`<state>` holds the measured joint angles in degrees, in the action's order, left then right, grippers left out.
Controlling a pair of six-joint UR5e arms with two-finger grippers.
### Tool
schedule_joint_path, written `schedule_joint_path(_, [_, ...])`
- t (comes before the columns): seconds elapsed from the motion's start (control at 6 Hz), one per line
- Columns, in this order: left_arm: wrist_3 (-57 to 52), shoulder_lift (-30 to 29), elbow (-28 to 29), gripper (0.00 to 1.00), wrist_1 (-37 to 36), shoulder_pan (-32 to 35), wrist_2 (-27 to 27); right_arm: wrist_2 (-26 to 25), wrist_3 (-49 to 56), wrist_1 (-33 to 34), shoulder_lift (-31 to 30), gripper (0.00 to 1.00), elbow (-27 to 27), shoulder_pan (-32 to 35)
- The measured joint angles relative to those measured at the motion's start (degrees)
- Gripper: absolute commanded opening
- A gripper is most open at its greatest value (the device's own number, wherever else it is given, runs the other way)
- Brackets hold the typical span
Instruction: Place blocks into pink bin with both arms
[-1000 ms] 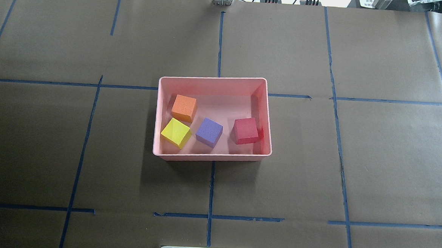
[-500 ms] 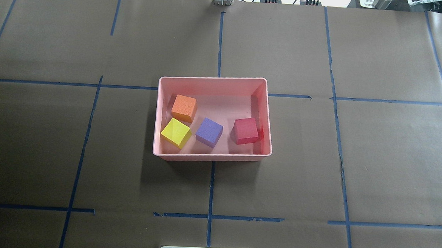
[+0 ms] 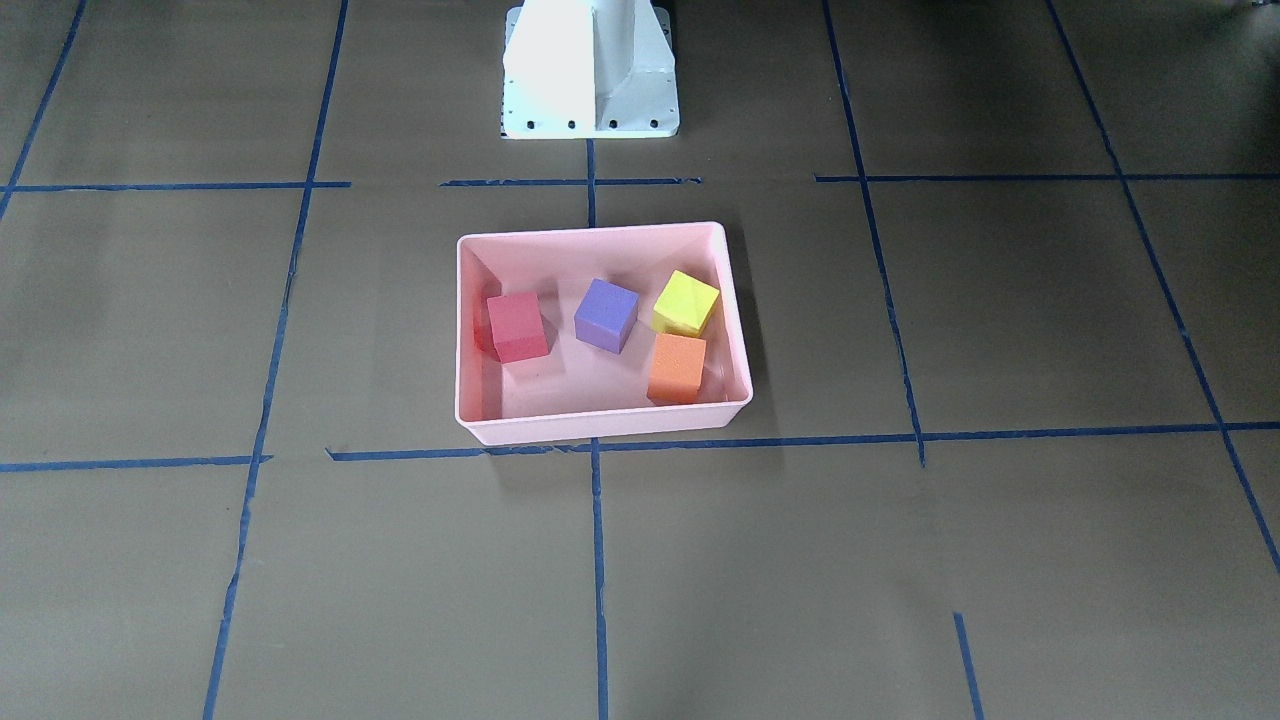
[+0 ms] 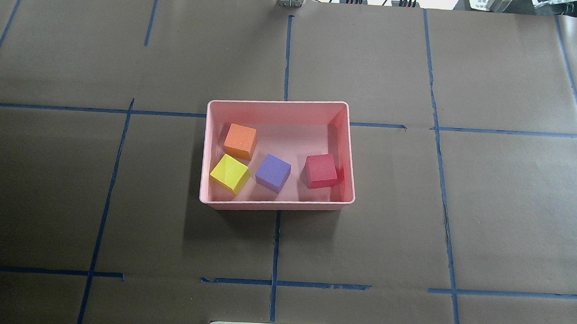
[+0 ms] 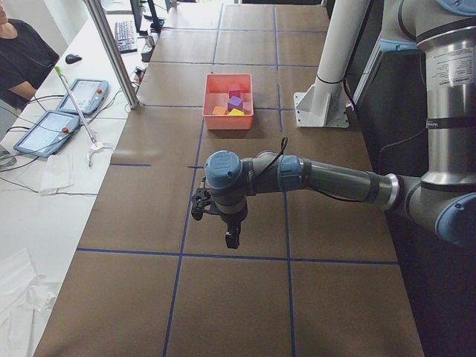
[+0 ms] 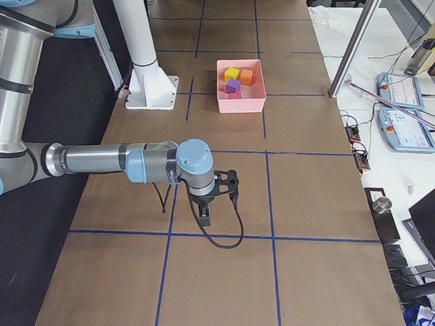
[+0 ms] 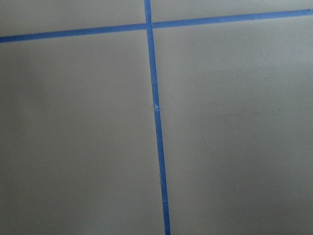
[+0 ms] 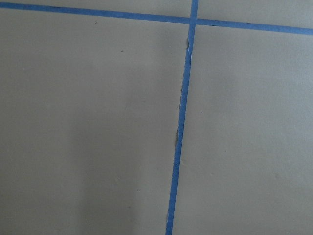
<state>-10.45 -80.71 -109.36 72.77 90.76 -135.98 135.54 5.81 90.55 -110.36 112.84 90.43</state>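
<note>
The pink bin [image 4: 281, 102] stands at the middle of the table and also shows in the front view [image 3: 600, 428]. All four blocks lie inside it: orange [image 4: 240, 140], yellow-green [image 4: 229, 173], purple [image 4: 273, 171] and red [image 4: 320, 170]. My left gripper [image 5: 232, 239] hangs over bare table far from the bin, seen only in the exterior left view. My right gripper [image 6: 205, 215] hangs likewise at the other end, seen only in the exterior right view. I cannot tell whether either is open or shut. Both wrist views show only brown paper and blue tape.
The white pedestal base [image 3: 590, 70] stands behind the bin on the robot's side. Blue tape lines [image 4: 276, 250] grid the brown paper. A metal post [image 5: 111, 52], tablets [image 5: 44, 130] and an operator [image 5: 22, 59] are beyond the table's far edge.
</note>
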Motion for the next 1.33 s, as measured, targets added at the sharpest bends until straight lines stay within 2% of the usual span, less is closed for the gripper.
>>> schedule_joint_path(0.5, [-0.01, 0.31, 0.01, 1.00, 0.01, 0.03, -0.07, -0.47, 4.13, 2.75, 0.40, 1.00, 0.18, -0.02])
schedule_joint_path(1.33, [-0.34, 2.75, -0.36, 1.00, 1.99, 0.03, 0.05, -0.45, 4.30, 2.88, 0.63, 1.00, 0.33, 0.04])
